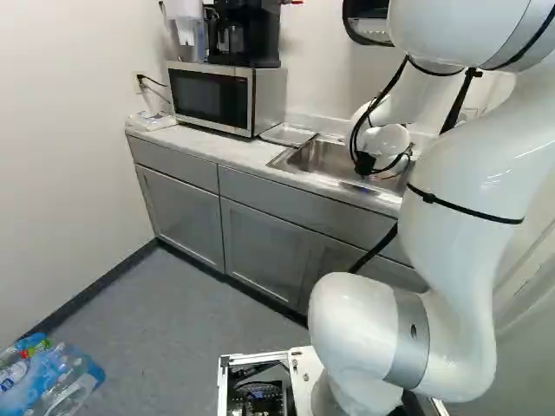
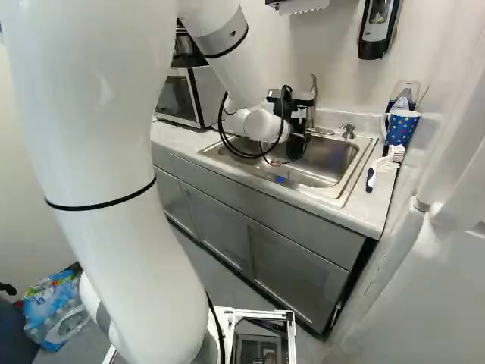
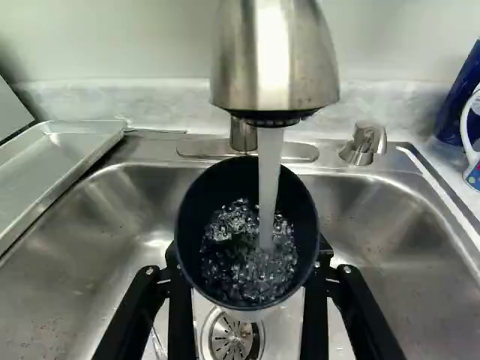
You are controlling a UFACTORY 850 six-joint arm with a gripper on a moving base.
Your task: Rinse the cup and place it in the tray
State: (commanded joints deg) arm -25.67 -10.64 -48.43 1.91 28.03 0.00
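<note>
Your gripper (image 3: 247, 259) is closed on the dark cup (image 3: 192, 236), a finger on either side of it, and holds it over the sink (image 3: 94, 225) with its mouth up, under the faucet (image 3: 274, 60). Water (image 3: 270, 184) falls straight into the cup and churns inside, so the rinse looks to be the step in hand. To do it well, keep the wall clear of the faucet head and let the stream strike the inside evenly; small, slow tilts should wash the sides. A filling cup grows heavier and wet walls may slip, so hold it firmly without crushing. When it is rinsed, tip it out over the drain (image 3: 221, 339), then carry it left to the metal tray (image 3: 71, 154) beside the sink.

As for pose, your arm (image 2: 125, 136) rises high near the base, then bends down and reaches far over the counter (image 2: 345, 211), its wrist (image 2: 260, 127) low above the basin. Before you swing left, draw the cup out from under the faucet.
</note>
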